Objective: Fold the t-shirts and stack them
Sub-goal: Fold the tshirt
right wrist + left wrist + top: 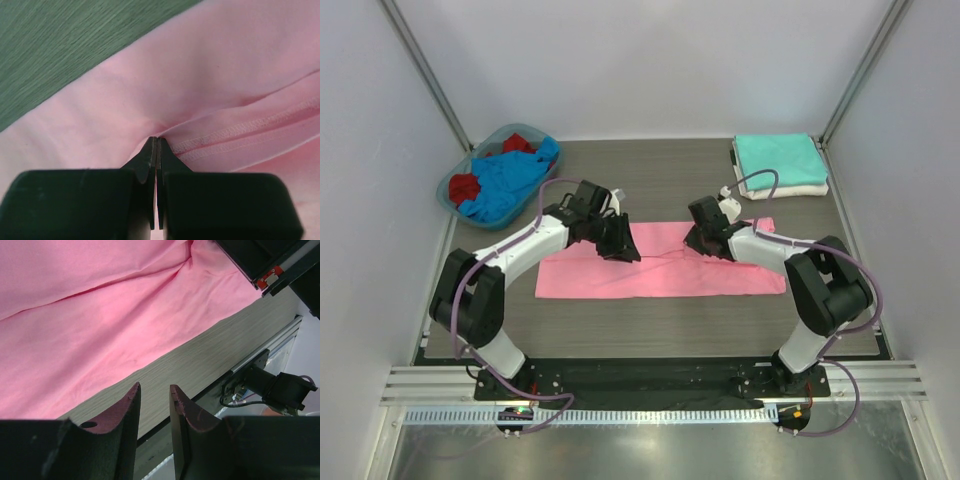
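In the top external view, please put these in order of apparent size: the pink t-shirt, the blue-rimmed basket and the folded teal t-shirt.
1. pink t-shirt, spread out flat
2. basket
3. teal t-shirt, folded, clearly the smallest

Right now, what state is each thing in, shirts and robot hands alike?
pink t-shirt, lying flat as a long strip
teal t-shirt, folded, atop the white t-shirt
white t-shirt, folded, bottom of the stack
blue t-shirt, crumpled in the basket
red t-shirt, crumpled in the basket
left hand, open, empty
right hand, shut on the pink t-shirt
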